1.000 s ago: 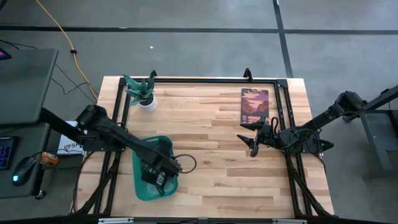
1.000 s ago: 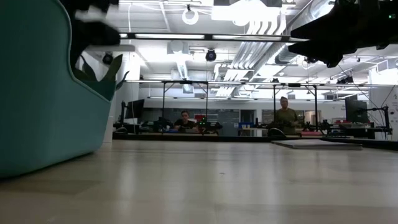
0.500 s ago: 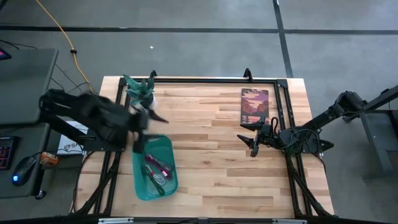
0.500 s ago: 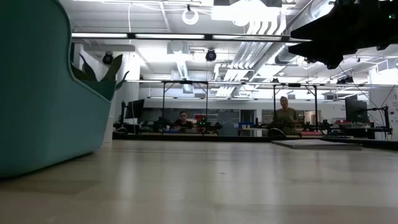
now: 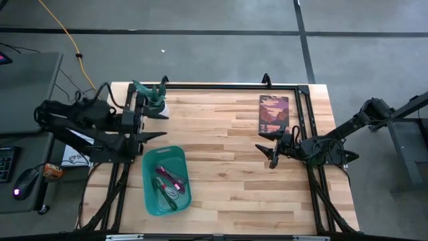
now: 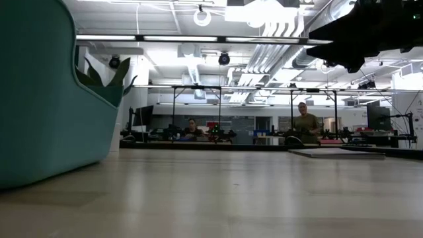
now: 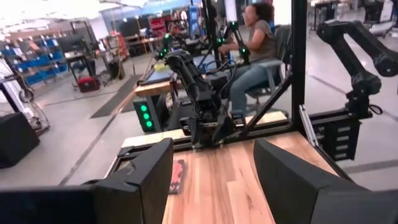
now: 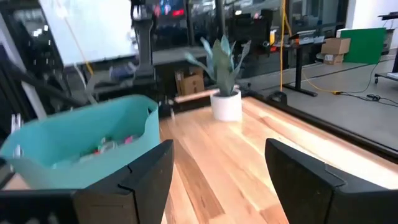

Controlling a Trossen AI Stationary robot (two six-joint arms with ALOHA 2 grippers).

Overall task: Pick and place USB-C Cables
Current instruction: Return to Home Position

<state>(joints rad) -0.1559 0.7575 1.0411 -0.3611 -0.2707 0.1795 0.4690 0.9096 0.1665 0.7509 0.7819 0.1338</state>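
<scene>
Several USB-C cables (image 5: 169, 181) lie bundled together inside the green bin (image 5: 174, 159), a pink-maroon and a green one plain among them. The left gripper (image 5: 164, 126) hangs just past the bin's rim, jaws spread and empty. The right gripper (image 5: 266, 150) waits well apart from the bin, jaws likewise spread.

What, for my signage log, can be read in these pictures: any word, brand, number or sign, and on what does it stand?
No text reads clearly in any view.
Picture card on the table: printed picture, any lettering too small to read.
White sheet beside the table's left edge: dark print, too blurred to read.
Cardboard boxes in the room: no legible label.
</scene>
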